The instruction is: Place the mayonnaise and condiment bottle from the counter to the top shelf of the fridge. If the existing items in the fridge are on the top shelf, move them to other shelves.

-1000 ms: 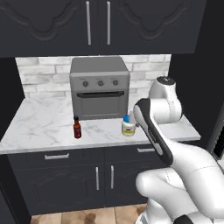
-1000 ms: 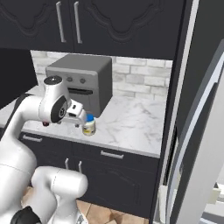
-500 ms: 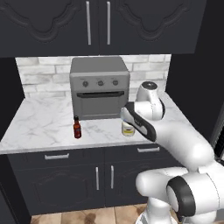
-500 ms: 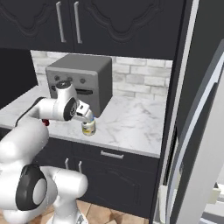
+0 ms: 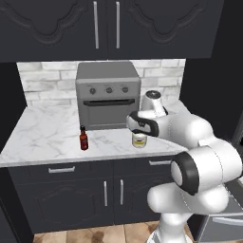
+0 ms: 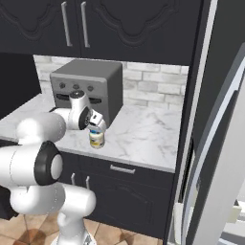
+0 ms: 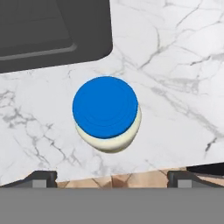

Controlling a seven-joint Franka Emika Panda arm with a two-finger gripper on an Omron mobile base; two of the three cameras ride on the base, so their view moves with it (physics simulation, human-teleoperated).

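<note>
Mayo jar (image 7: 107,113) seen from above in hand view: round blue lid, cream-white body bulging out at lid's 5 o'clock; it stands upright on the marble counter (image 7: 175,78) near front edge, w/ the grey toaster oven (image 7: 48,30) at its 11 o'clock. Gripper (image 7: 111,178) hangs over the jar, fingertips (image 7: 41,178) spread wide, not touching it. In left base view the condiment bottle (image 5: 84,138), dark red w/ black cap, stands at the jar's 9 o'clock, well apart.

mayo jar (image 7: 106,113) blue lid, centred on marble counter (image 7: 175,65) | tool (image 7: 112,177) tips wide apart, prob. above
</note>
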